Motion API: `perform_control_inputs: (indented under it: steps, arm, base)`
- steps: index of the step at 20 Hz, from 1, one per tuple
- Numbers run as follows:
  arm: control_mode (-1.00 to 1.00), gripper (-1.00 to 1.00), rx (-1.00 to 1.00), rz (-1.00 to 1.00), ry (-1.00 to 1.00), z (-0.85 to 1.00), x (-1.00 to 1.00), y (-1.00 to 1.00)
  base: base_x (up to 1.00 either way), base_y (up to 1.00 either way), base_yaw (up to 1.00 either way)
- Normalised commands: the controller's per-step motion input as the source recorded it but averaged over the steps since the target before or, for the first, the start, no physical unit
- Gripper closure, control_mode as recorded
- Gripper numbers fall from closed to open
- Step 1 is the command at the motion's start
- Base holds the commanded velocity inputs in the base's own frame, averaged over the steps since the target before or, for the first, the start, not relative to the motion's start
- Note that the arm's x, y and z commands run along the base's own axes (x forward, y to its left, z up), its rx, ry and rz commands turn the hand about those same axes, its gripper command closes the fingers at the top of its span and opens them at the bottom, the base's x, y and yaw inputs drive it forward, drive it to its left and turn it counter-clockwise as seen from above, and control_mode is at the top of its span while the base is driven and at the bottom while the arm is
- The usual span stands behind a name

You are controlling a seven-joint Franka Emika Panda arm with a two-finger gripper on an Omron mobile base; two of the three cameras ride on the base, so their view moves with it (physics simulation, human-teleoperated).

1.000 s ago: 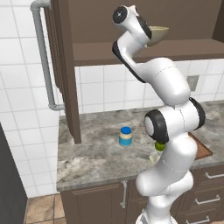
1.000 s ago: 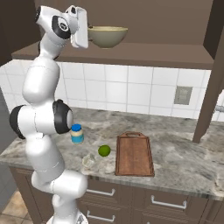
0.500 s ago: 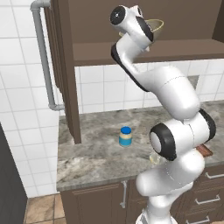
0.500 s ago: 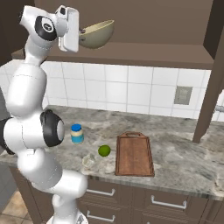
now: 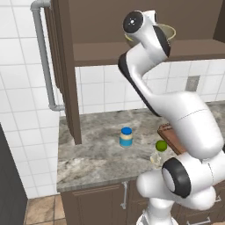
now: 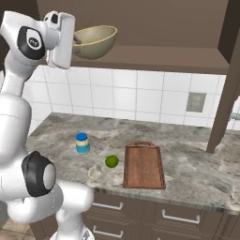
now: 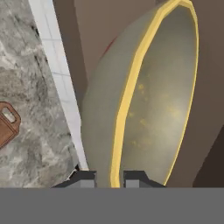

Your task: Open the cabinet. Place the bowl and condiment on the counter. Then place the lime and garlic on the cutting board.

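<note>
Up by the left end of the open cabinet (image 6: 140, 56), the gripper (image 6: 74, 41) is clamped on the rim of the bowl (image 6: 95, 41), holding it tilted in the air just in front of the shelf edge. Down on the counter (image 6: 197, 173), going rightward, the condiment (image 6: 82, 143) stands nearer the back wall, the garlic (image 6: 95, 173) sits at the front edge, the lime (image 6: 111, 161) is just beside it, and the cutting board (image 6: 144, 165) lies bare past the lime.
</note>
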Motion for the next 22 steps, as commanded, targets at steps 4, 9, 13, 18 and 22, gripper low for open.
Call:
perform_control_inputs:
  steps: [4,9,13,18,22]
  arm:
    - [-1.0,1.0,0.24,0.01,0.0,-0.16,-1.0,0.19]
    - [-1.0,1.0,0.22,0.11,0.04,-0.42,-1.0,0.37]
    - [-1.0,1.0,0.05,0.1,0.12,-0.81,-1.0,0.86]
    - [-1.0,1.0,0.0,0.13,0.19,-1.0,-0.55,0.78]
    - [-1.0,1.0,-0.01,0.13,0.2,-1.0,0.14,0.46]
  base:
    - [0.0,0.0,0.0]
    - [0.0,0.0,0.0]
    - [0.0,0.0,0.0]
    - [0.0,0.0,0.0]
    - [0.0,0.0,0.0]
